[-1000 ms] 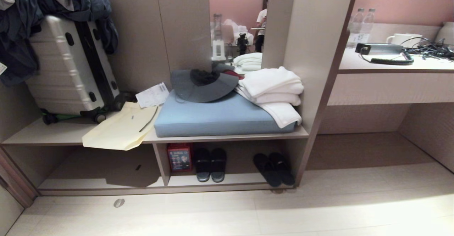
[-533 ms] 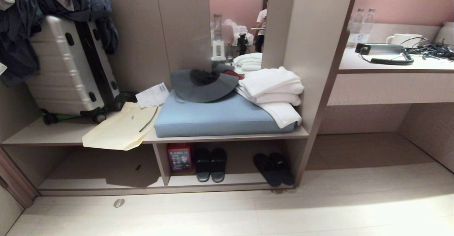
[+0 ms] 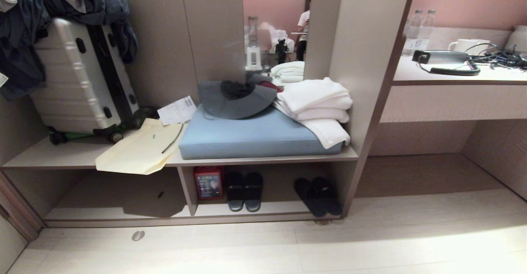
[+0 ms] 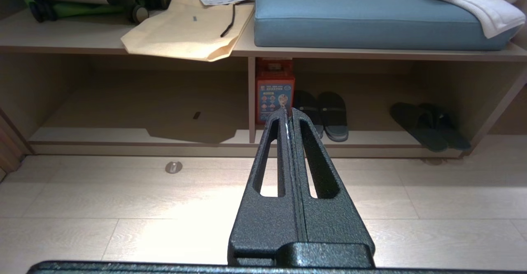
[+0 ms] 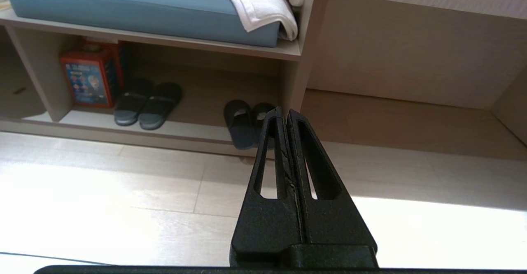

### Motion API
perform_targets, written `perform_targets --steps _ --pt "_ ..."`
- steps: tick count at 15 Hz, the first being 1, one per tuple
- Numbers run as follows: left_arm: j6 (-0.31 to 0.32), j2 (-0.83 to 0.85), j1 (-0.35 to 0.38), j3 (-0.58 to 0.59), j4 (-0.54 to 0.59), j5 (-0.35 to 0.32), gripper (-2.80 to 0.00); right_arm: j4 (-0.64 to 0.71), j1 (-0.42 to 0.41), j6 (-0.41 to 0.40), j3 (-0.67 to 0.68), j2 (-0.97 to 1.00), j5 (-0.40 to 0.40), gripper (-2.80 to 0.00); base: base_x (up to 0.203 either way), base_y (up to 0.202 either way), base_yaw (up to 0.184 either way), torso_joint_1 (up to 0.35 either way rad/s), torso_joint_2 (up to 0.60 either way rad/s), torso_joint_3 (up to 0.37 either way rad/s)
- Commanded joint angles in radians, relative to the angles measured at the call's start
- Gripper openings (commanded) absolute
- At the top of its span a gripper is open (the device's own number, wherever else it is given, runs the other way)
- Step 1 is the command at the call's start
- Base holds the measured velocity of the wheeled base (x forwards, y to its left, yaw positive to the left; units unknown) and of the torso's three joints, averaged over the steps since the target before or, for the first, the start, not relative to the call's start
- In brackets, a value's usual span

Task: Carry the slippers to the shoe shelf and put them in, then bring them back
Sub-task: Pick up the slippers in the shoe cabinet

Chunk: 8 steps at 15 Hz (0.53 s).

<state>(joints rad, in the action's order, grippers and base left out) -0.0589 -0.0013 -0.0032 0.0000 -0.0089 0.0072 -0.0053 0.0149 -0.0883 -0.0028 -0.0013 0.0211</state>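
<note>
The slippers [image 3: 318, 196], a dark grey-blue fabric pair, lie side by side in the right compartment of the shoe shelf [image 3: 280, 209]. Their toes reach its front edge, close to the right upright. They also show in the left wrist view [image 4: 428, 126] and the right wrist view [image 5: 243, 124]. Neither arm shows in the head view. My left gripper [image 4: 290, 110] hangs shut and empty over the pale floor, well short of the shelf. My right gripper [image 5: 285, 110] is likewise shut and empty, pointing towards the slippers from a distance.
A shinier black pair of sandals [image 3: 244, 191] and a red box [image 3: 208, 182] stand left of the slippers by the divider [image 3: 186, 189]. Above lie a blue cushion [image 3: 255, 136], white towels [image 3: 317, 101], a cream bag [image 3: 140, 148] and a suitcase [image 3: 80, 76]. A desk [image 3: 453, 76] stands at right.
</note>
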Motion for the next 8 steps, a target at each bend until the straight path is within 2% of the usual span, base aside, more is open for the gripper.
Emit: perform_targets --steps 1,6,8 --pt "-0.001 0.000 0.000 0.000 0.000 0.000 -2.80 -0.001 0.000 -0.001 0.000 0.000 0.000 -2.80 0.000 0.000 0.000 0.000 0.00 0.000" --pt "-0.001 0.000 0.000 0.000 0.000 0.000 -2.80 -0.001 0.000 -0.001 0.000 0.000 0.000 -2.80 0.000 0.000 0.000 0.000 0.00 0.000" --pt "-0.001 0.000 0.001 0.000 0.000 0.000 -2.80 -0.001 0.000 -0.001 0.001 0.000 0.000 -2.80 -0.003 -0.129 0.000 0.002 0.00 0.001"
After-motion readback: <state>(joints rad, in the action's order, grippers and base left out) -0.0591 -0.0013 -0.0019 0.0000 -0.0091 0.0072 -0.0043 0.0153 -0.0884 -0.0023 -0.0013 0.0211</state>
